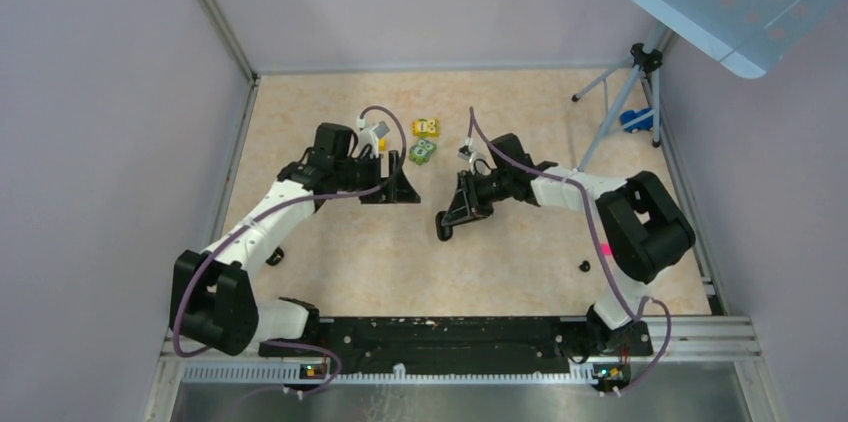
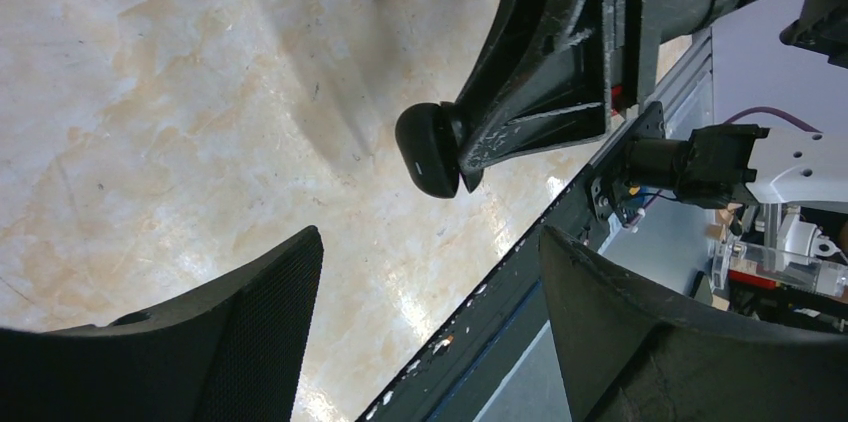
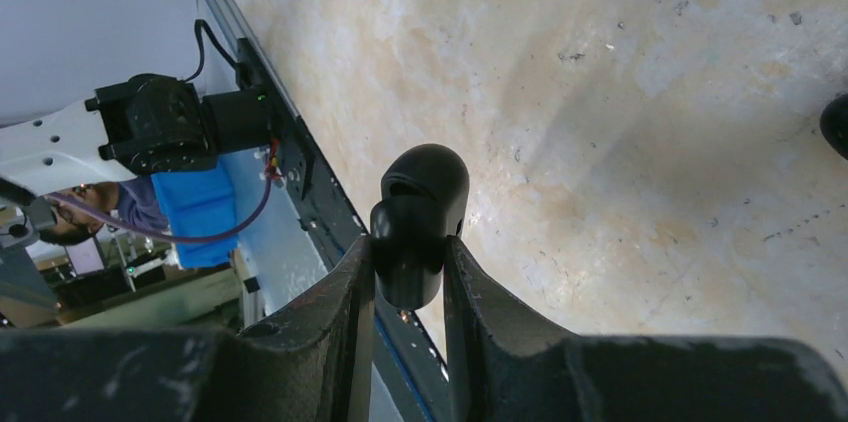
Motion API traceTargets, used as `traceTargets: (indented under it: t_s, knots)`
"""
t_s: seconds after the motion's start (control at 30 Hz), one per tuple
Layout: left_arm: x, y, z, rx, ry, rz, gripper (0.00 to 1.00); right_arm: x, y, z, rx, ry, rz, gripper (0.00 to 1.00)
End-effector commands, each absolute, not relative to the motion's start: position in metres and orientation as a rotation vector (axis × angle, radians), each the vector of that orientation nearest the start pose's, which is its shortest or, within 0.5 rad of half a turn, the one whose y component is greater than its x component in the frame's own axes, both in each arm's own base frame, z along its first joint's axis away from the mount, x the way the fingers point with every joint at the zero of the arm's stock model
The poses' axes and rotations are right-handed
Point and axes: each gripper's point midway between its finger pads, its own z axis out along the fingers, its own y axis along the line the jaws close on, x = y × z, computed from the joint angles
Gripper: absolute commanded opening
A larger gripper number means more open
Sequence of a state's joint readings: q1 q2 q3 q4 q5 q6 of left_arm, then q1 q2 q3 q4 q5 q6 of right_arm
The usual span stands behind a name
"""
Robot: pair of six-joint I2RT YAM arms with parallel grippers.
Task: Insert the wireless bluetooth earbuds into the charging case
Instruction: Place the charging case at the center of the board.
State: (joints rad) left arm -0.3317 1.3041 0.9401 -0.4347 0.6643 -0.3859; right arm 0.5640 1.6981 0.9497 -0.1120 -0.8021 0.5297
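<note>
Over the bench (image 1: 330, 272) from above, the right claw (image 1: 450, 221) pinched the charging case (image 1: 443, 231) mid-surface. The left claw (image 1: 405, 189) stood near it, spread wide on nothing, and one earbud (image 1: 584, 265) lay well apart by the right arm's base with open room around. From the left wrist, the case looked smooth, rounded and probably slippery, caught only by its rear part. From the right wrist, both fingers (image 3: 340, 302) pressed its flat faces, the likeliest hold for a light, hard shell, and the near rail (image 3: 300, 172) ran just behind.

The beige marbled table (image 1: 520, 262) carries a yellow block (image 1: 426, 127), a green block (image 1: 422, 151) just beside it, and one tiny black earbud (image 1: 584, 265).
</note>
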Motion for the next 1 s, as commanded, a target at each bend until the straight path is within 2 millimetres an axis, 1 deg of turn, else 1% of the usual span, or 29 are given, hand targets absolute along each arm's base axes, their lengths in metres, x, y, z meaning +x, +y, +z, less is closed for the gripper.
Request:
traceTargets:
  t_s: [0.0, 0.07, 0.27, 0.43, 0.6, 0.77, 0.97]
  knots:
    - [0.253, -0.218, 0.168, 0.306, 2.393, -1.159, 0.84, 0.232, 0.323, 0.088, -0.471, 2.569, 1.456, 0.0]
    - [0.253, -0.218, 0.167, 0.302, 2.397, -1.161, 0.84, 0.229, 0.321, 0.081, -0.467, 2.599, 1.446, 0.0]
    - [0.255, -0.219, 0.164, 0.301, 2.407, -1.163, 0.84, 0.225, 0.316, 0.068, -0.474, 2.652, 1.408, 0.0]
    - [0.255, -0.221, 0.159, 0.287, 2.42, -1.175, 0.84, 0.225, 0.313, 0.061, -0.473, 2.684, 1.364, 0.01]
    - [0.258, -0.221, 0.158, 0.28, 2.419, -1.177, 0.84, 0.224, 0.312, 0.057, -0.465, 2.702, 1.341, 0.09]
    - [0.259, -0.222, 0.157, 0.28, 2.423, -1.182, 0.84, 0.223, 0.313, 0.054, -0.463, 2.713, 1.324, 0.11]
    - [0.261, -0.224, 0.157, 0.283, 2.423, -1.188, 0.85, 0.223, 0.311, 0.05, -0.472, 2.732, 1.28, 0.2]
